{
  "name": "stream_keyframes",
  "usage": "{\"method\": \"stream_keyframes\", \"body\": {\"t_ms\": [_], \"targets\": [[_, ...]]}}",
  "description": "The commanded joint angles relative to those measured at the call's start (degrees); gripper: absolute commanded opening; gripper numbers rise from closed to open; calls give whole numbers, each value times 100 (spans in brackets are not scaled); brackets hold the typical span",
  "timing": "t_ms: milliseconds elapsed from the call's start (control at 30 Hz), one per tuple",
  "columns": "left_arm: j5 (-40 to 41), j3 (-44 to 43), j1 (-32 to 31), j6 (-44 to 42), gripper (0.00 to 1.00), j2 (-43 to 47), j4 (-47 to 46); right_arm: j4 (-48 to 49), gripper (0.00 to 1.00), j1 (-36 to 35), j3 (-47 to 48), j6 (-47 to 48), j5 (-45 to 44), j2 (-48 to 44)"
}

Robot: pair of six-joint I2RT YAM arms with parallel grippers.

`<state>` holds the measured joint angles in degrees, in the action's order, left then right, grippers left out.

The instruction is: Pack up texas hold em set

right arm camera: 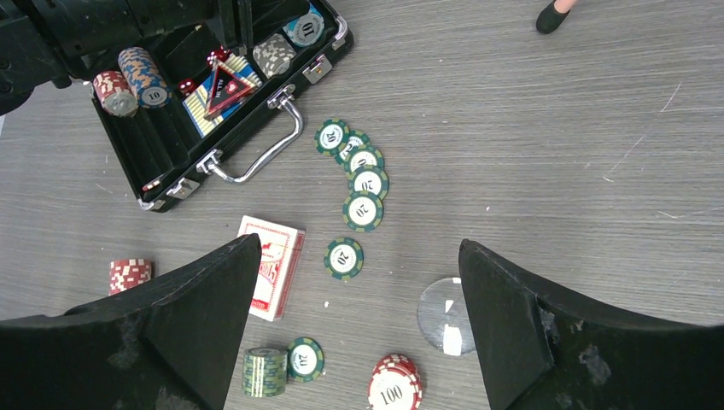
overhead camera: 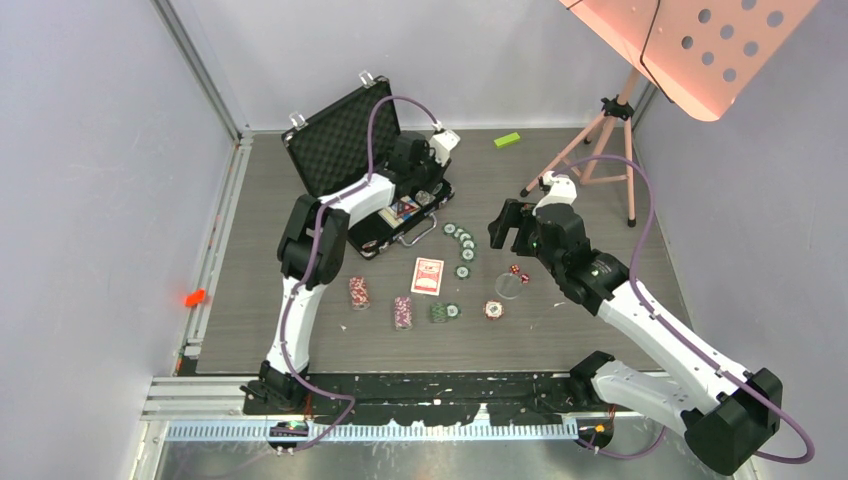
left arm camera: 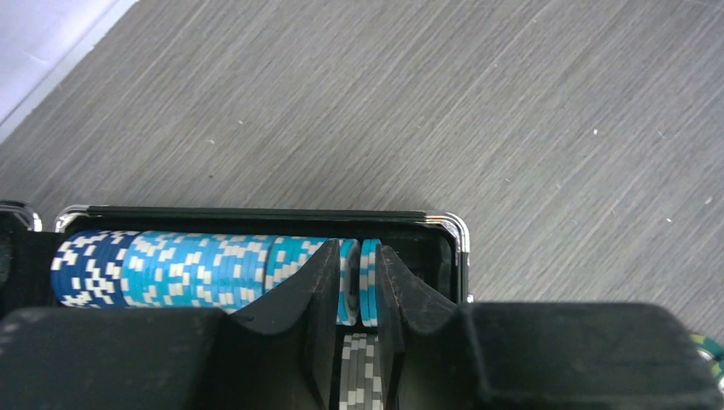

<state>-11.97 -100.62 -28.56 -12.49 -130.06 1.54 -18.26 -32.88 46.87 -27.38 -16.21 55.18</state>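
Briefcase (overhead camera: 335, 140): open at back left of table (overhead camera: 250, 250), lid up, foam showing. Left arm lies over the tray and hides most of it from above. Right wrist view shows part of the tray: red-and-white roll (right arm camera: 111, 90), blue-and-orange roll (right arm camera: 141, 73), packed dice (right arm camera: 186, 85), grey chips (right arm camera: 275, 53). The rest is lost under the dark arm at top left.

Left gripper (left arm camera: 355, 252): down in the tray's right end. Its own view is half blocked by the gripper body along the bottom. Jaws narrowly parted around two light-blue chips (left arm camera: 369, 278), which stand on edge at the end of the blue chip row (left arm camera: 171, 269). Pads appear to touch the outer faces, and a thin dark gap shows between the two chips. Clamped or let go: cannot tell.

Table in front of case, left to right: two red-striped stacks (overhead camera: 358, 293), card deck (overhead camera: 427, 276) red back up, green stack (overhead camera: 440, 312), trail of green chips (overhead camera: 462, 243), red 100 chips (overhead camera: 494, 310), clear disc (overhead camera: 508, 287), loose red dice (overhead camera: 517, 272) just beside the disc.

Right gripper (right arm camera: 359, 246): raised just right of the green trail, jaws spread wide, holding nothing, touching nothing.

Far right: green block (overhead camera: 507, 140) and pink tripod (overhead camera: 610, 125), its panel cut off by the frame edge.
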Motion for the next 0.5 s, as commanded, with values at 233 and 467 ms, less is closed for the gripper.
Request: {"method": "stream_keyframes", "body": {"t_ms": [233,467], "targets": [[422,-211,-1,-279,19,206,20,187,92,1,170,-73,104,160],[313,-79,-16,-95,27,473,103,-120,92,54,381,-167,106,488]]}}
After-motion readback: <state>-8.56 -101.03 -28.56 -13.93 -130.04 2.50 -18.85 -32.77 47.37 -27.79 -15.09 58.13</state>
